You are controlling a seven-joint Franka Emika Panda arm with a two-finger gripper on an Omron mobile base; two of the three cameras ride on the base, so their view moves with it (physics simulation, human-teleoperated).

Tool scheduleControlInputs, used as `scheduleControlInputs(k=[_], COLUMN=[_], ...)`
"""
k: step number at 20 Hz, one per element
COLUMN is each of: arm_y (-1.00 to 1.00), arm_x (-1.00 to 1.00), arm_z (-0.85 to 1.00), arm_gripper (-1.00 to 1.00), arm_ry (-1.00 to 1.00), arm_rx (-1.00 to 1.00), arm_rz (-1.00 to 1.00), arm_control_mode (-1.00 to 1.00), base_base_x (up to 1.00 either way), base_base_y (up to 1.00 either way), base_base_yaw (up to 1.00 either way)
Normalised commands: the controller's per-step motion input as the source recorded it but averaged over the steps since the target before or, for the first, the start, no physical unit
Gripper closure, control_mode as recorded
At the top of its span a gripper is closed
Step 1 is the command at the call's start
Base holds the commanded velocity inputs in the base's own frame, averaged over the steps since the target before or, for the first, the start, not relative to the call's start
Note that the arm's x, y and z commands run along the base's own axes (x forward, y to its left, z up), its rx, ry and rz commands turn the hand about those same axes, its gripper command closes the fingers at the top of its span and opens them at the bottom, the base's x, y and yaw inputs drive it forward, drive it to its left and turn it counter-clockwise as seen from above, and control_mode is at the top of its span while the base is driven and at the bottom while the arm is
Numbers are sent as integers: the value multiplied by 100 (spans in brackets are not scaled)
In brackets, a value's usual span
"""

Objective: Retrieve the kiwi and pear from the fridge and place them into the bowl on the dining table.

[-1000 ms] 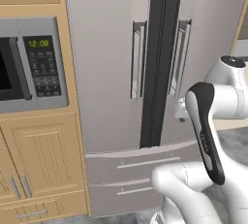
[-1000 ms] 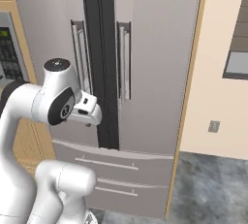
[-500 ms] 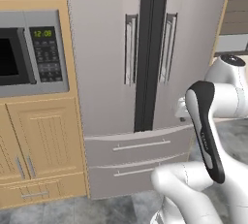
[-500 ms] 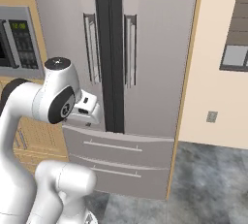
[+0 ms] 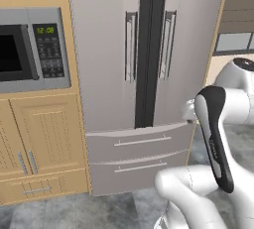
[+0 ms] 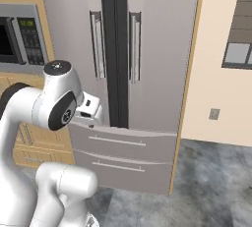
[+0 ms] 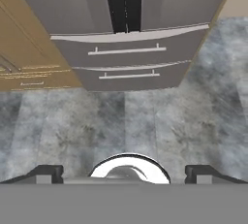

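Note:
The fridge stands straight ahead, tall and grey, with both doors shut and its two bar handles side by side at the black centre gap. Its lower drawers are shut as well. My arm is folded up in front of it, the hand pointing down at the floor a short way from the drawers. My gripper is open, with nothing between its fingertips. The kiwi, the pear, the bowl and the dining table are out of view.
A built-in microwave with a green clock sits left of the fridge above light wood cabinets. Right of the fridge is a beige wall with an outlet and a window. Grey stone floor lies open before the fridge.
The whole picture has shifted, so the base has driven: the fridge sits more central and a bit farther off. The arm keeps its folded pose and the gripper stays open.

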Motion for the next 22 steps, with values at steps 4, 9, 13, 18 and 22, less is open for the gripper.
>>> scheduleControlInputs(k=[4, 9, 13, 18, 22], arm_y=[-19, -3, 0, -4, -9], arm_x=[7, 55, 96, 93, 82], arm_z=[16, 41, 51, 60, 57], arm_gripper=[-100, -100, -100, -100, -100], arm_ry=[-30, -23, -13, -2, -1], arm_rx=[0, -2, -4, -1, 0], arm_rz=[0, 0, 0, 0, 0], arm_control_mode=[-100, -100, -100, -100, -100], base_base_x=[0, 0, 0, 0, 0], base_base_y=[0, 0, 0, 0, 0], base_base_yaw=[0, 0, 0, 0, 0])
